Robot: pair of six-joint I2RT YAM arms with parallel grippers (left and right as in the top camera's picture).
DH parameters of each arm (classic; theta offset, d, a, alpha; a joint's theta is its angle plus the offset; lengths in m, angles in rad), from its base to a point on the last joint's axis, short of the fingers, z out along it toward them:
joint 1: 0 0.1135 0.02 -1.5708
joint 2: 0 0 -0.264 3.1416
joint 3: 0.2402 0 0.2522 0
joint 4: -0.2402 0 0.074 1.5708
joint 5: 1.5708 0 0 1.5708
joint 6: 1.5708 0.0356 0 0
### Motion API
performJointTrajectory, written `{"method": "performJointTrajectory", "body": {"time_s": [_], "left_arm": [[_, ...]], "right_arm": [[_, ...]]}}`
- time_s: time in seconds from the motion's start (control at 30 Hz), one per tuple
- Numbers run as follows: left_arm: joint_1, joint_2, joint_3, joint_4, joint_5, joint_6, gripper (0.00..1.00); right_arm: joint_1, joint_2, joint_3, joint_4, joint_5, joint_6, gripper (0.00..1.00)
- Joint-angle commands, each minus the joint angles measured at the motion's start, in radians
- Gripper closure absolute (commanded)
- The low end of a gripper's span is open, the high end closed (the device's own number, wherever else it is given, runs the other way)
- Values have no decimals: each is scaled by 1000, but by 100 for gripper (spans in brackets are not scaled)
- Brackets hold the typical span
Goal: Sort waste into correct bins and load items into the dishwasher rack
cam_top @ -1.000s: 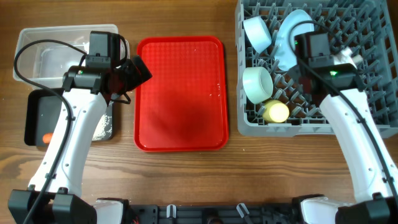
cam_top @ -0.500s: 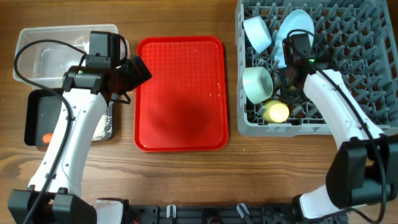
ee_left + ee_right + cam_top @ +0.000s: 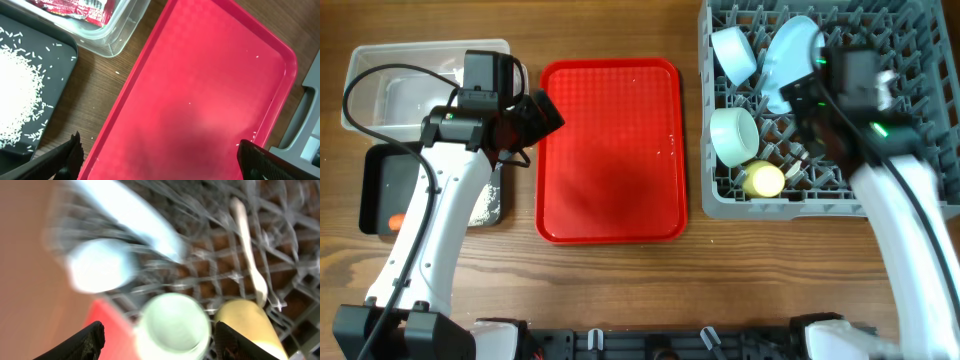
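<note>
The grey dishwasher rack (image 3: 920,40) at the right holds a pale blue bowl (image 3: 733,52), a pale blue plate (image 3: 788,55), a pale green bowl (image 3: 733,133) and a yellow cup (image 3: 763,180). In the blurred right wrist view a white spoon (image 3: 248,245) lies on the rack's grid beside the cup (image 3: 250,325). My right gripper (image 3: 165,340) hangs open over the rack's grid, holding nothing. My left gripper (image 3: 160,162) is open above the red tray (image 3: 200,75). Paper scraps (image 3: 85,7) lie in the clear tub (image 3: 380,90). Rice (image 3: 20,95) and a carrot (image 3: 395,222) are on the black tray (image 3: 375,190).
The flat red tray (image 3: 610,150) lies between the bins and the rack, with a few stray rice grains on it. Some grains also dot the wood beside the black tray. The rack's corner (image 3: 305,135) shows at the right of the left wrist view.
My right gripper went from shut to open, and the right arm has moved a little over the rack. The left arm has not moved.
</note>
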Motion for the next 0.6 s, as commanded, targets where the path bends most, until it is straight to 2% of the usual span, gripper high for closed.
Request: {"method": "performJointTrajectory", "body": {"time_s": [0.0,0.1,0.17,0.27,0.37,0.47,0.53,0.57], "left_arm": [[-2,5,6,0,8,-10,0],[-2,5,6,0,8,-10,0],[-2,5,6,0,8,-10,0],[-2,5,6,0,8,-10,0],[-2,5,6,0,8,-10,0],[-2,5,6,0,8,-10,0],[-2,5,6,0,8,-10,0],[-2,5,6,0,8,-10,0]], "right_arm": [[1,-226,28,-22,-105,-345,0],[1,-423,27,-43,-133,-320,0],[1,-487,27,-93,-131,-317,0],[0,-616,27,-255,159,-441,0],[0,-708,25,-356,229,-449,0],[-2,-782,-101,-167,217,-679,0],[-2,-843,-248,27,140,-903,0],[-2,-867,-309,97,108,-959,0]]}}
